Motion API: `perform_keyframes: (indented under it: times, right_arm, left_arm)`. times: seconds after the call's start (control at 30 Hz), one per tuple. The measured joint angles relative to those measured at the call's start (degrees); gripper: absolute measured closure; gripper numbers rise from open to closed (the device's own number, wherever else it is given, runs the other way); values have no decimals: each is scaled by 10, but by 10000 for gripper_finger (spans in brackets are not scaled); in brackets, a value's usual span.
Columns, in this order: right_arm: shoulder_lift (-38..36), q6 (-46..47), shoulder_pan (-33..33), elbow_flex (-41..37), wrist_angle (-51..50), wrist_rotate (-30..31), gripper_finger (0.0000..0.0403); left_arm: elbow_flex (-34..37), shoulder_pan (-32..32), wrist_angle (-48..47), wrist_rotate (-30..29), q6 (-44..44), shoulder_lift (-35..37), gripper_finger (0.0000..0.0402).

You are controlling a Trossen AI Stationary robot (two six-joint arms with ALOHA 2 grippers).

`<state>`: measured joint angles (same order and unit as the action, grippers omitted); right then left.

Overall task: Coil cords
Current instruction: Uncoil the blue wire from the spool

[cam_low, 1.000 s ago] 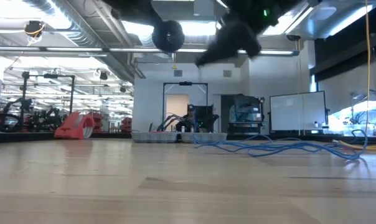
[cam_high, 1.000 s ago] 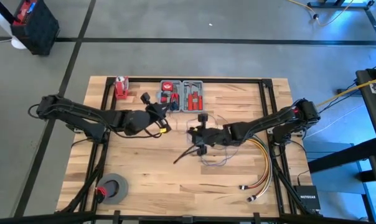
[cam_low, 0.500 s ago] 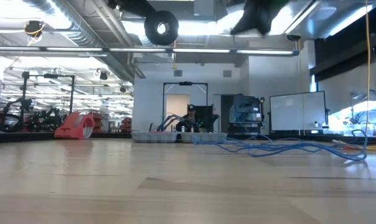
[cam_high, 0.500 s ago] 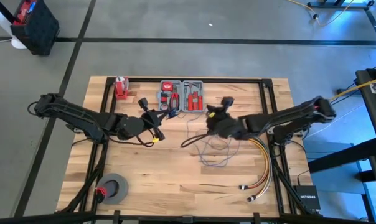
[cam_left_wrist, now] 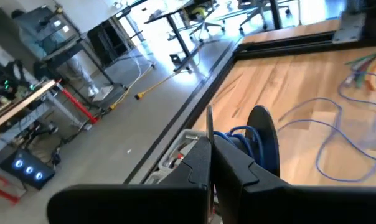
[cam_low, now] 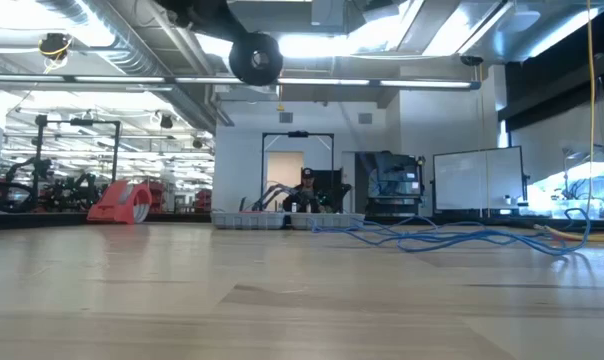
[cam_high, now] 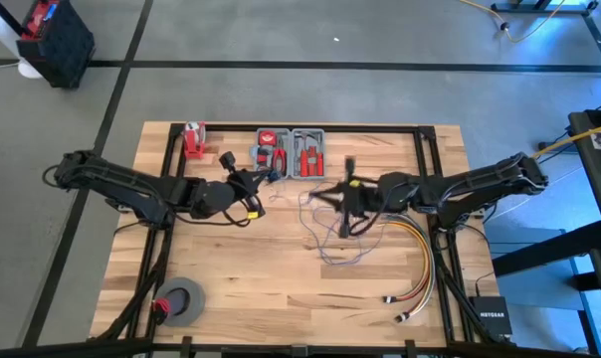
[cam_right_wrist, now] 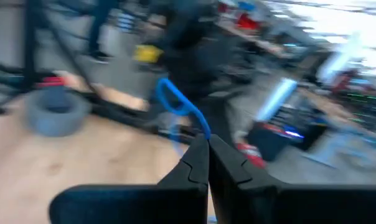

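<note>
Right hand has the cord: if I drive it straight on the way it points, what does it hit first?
Probably the left hand, raised over the table across from it. The right hand, shut on the blue cord, points roughly that way, but blur leaves the depth unclear.

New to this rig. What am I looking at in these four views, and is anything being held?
Two dark robot arms work at a wooden table. One camera looks straight down, one sits at table height, and one rides on each wrist.

The left gripper has its fingers shut on a spool wound with blue cord. The right gripper is shut on a loop of the cords, whose loose run trails over the table.

Also there: a tool case, a tape roll, and a yellow, orange and red cable bundle.
</note>
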<state>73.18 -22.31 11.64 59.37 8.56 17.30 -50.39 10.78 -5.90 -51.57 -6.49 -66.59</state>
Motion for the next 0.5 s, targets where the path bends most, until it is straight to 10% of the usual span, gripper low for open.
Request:
perform_keyframes:
  times: [0.27,0.5]
  right_arm:
    - [76,41,0,0,-66,-143,400]
    - [116,92,0,-1,-296,4,400]
  left_arm:
    - [0,-32,0,-1,76,0,402]
    - [0,-27,1,-1,75,0,402]
